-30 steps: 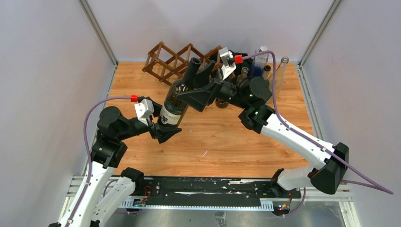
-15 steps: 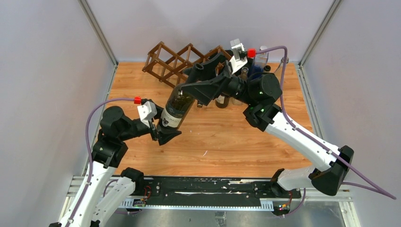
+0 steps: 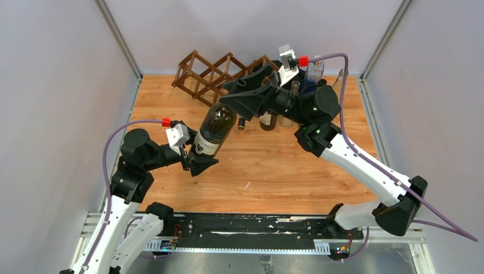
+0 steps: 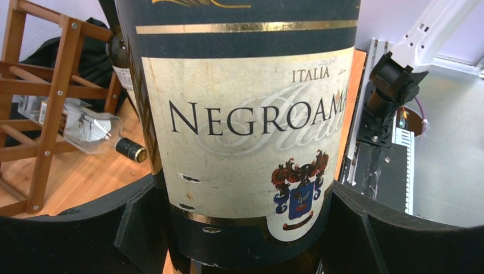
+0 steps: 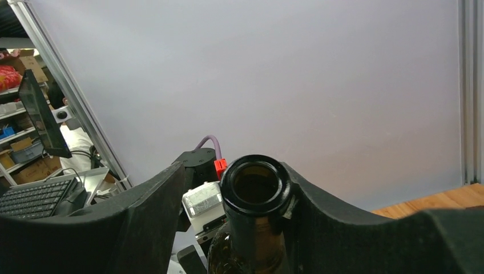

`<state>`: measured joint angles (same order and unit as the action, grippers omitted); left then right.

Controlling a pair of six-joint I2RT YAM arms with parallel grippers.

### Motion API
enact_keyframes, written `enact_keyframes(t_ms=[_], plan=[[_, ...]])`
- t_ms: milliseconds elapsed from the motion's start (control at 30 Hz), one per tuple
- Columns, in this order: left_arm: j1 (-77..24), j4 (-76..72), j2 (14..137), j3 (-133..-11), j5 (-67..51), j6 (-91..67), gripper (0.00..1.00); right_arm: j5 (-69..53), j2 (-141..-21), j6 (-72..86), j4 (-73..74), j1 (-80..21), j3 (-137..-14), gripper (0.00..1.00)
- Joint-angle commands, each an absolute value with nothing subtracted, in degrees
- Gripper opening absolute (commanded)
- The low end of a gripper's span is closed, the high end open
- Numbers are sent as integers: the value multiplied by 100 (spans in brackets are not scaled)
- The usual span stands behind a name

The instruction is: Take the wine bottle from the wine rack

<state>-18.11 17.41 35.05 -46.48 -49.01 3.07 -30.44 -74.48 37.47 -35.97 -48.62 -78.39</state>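
Wine bottle [image 3: 214,128] off wine rack [image 3: 200,74], left gripper [image 3: 198,158] tight on base, hold of right gripper [image 3: 228,94] unclear.

The left arm [image 3: 117,212] and right arm [image 3: 365,169] had white shells on their long links and rounded black housings at the joints. A purple cable [image 3: 142,120] followed each, ending in a red plug [image 3: 166,121]. Small green lights [image 3: 313,107] dotted the right arm's joints. The fingers [image 5: 142,217] were broad and matte black.
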Motion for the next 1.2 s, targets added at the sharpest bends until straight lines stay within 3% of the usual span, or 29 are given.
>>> enact_keyframes(t_ms=[0, 200, 300, 367, 400, 467, 500, 567, 633, 667, 700, 733, 767, 967, 1167], plan=[[-1767, 1473, 3461, -4767, -4732, 185, 0, -3363, -7504, 3594, -3332, -4843, -8086, 65], [-1767, 1378, 3499, -4830, -4730, 104, 0, -3398, -7550, 3490, -3068, -4842, -7987, 68], [-1767, 1322, 3501, -4825, -4726, 47, 0, -3325, -7528, 3421, -2979, -4835, -7928, 62], [-1767, 1296, 3508, -4817, -4721, 27, 0, -3285, -7507, 3452, -3010, -4826, -7864, 43], [-1767, 1287, 3518, -4809, -4718, 26, 0, -3268, -7506, 3468, -3027, -4821, -7858, 27], [-1767, 1276, 3519, -4803, -4711, 26, 0, -3241, -7497, 3495, -2996, -4817, -7843, 6], [-1767, 1276, 3525, -4807, -4699, 26, 0, -3223, -7497, 3495, -2962, -4813, -7855, 0], [-1767, 1356, 3539, -4814, -4564, 26, 0, -3199, -7493, 3483, -2812, -4768, -7923, 0], [-1767, 1581, 3603, -4871, -4271, 106, 18, -3176, -7485, 3441, -2519, -4663, -8046, 0], [-1767, 1771, 3647, -4928, -4099, 177, 41, -3148, -7469, 3381, -2339, -4586, -8103, 0], [-1767, 1981, 3714, -4990, -3926, 293, 72, -3095, -7438, 3291, -2152, -4506, -8144, 0], [-1767, 2197, 3802, -5079, -3776, 438, 93, -2996, -7384, 3155, -1938, -4434, -8173, 0], [-1767, 2413, 3899, -5170, -3651, 563, 99, -2863, -7335, 2930, -1700, -4387, -8201, 0], [-1767, 3131, 4353, -5492, -3219, 923, 100, -1319, -6816, 1305, -318, -4208, -7866, 0], [-1767, 3031, 4492, -5407, -2843, 941, 100, 501, -6405, 504, -274, -3915, -6835, 0]])
